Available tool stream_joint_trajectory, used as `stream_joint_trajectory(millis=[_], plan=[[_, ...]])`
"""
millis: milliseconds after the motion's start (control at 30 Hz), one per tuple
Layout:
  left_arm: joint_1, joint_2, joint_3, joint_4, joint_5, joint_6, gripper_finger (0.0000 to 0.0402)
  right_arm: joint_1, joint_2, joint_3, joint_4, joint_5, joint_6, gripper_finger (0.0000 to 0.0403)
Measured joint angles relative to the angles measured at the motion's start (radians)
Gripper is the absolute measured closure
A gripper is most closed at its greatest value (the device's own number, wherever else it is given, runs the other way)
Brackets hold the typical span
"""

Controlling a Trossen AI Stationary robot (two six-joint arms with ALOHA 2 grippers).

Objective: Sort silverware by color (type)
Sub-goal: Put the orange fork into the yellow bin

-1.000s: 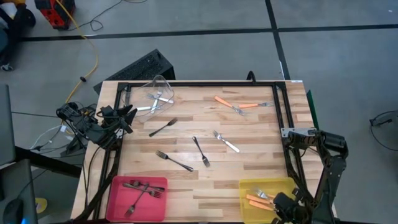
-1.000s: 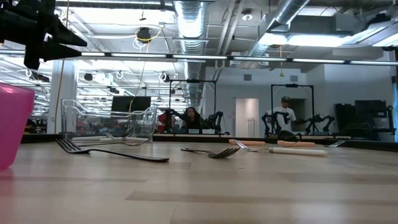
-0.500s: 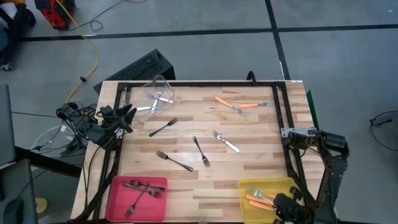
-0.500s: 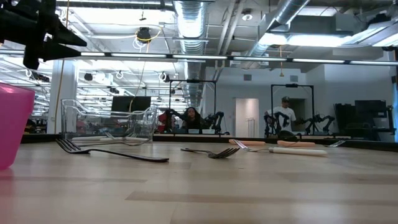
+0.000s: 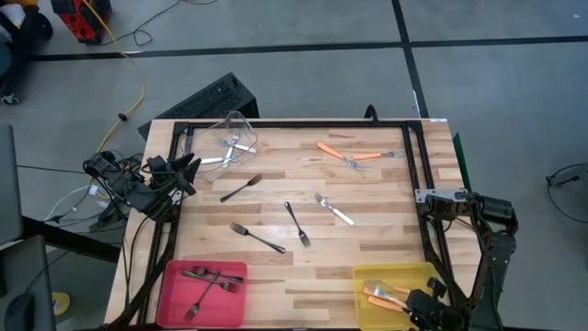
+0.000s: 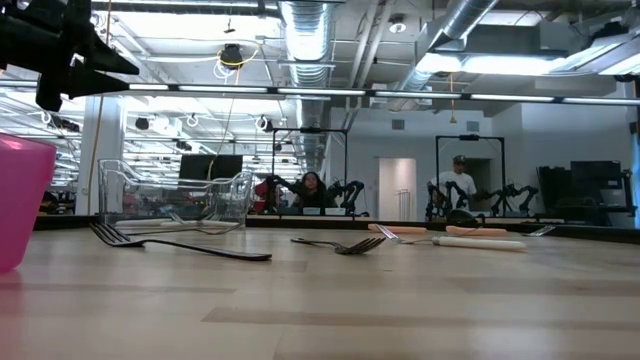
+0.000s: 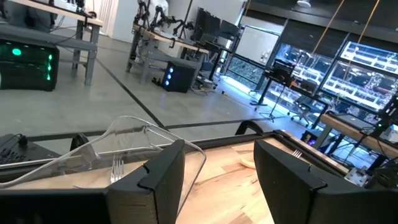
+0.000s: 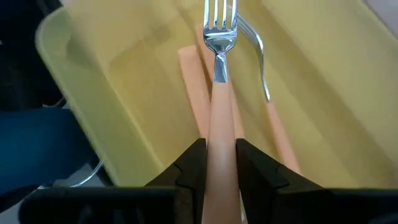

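Note:
My right gripper (image 5: pixel 421 309) is over the yellow bin (image 5: pixel 367 274) at the table's near right corner, shut on an orange-handled fork (image 8: pixel 219 74). Three more orange-handled forks (image 8: pixel 272 121) lie in that bin. My left gripper (image 7: pixel 217 180) is open and waits at the table's left edge (image 5: pixel 180 171), next to the tipped clear bin (image 5: pixel 235 131). On the table lie three dark forks (image 5: pixel 258 239), one silver fork (image 5: pixel 334 210) and two orange-handled forks (image 5: pixel 336 153). The pink bin (image 5: pixel 204 291) holds dark forks. My right gripper pinches the fork's orange handle (image 8: pixel 220 127) between its two fingers. The fork lies along the fingers, its silver head (image 8: pixel 217 28) pointing away from them over the bin's inside. Whether the fork touches the bin or the forks under it, I cannot tell.
A black frame (image 5: pixel 294 122) runs along the table's far, left and right edges. Silver forks (image 5: pixel 231 147) lie in and beside the clear bin. The near middle of the table, between the pink and yellow bins, is bare wood (image 5: pixel 299 285).

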Motion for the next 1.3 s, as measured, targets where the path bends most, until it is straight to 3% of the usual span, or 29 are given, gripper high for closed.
stream_joint_trajectory(millis=[267,667,967,1300], plan=[[0.0,0.0,0.0,0.0,0.0,0.0,0.0223,-0.033,0.0,-0.057,0.142,-0.166,-0.141,0.0305],[0.0,0.0,0.0,0.0,-0.002,0.003,0.0223,-0.12,0.0,-0.058,0.122,-0.309,-0.268,0.0304],[0.0,0.0,0.0,0.0,-0.002,0.003,0.0223,-0.189,0.0,-0.058,0.144,-0.506,-0.352,0.0301],[0.0,0.0,0.0,0.0,-0.002,0.008,0.0223,-0.244,0.0,-0.058,0.133,-0.525,-0.423,0.03]])
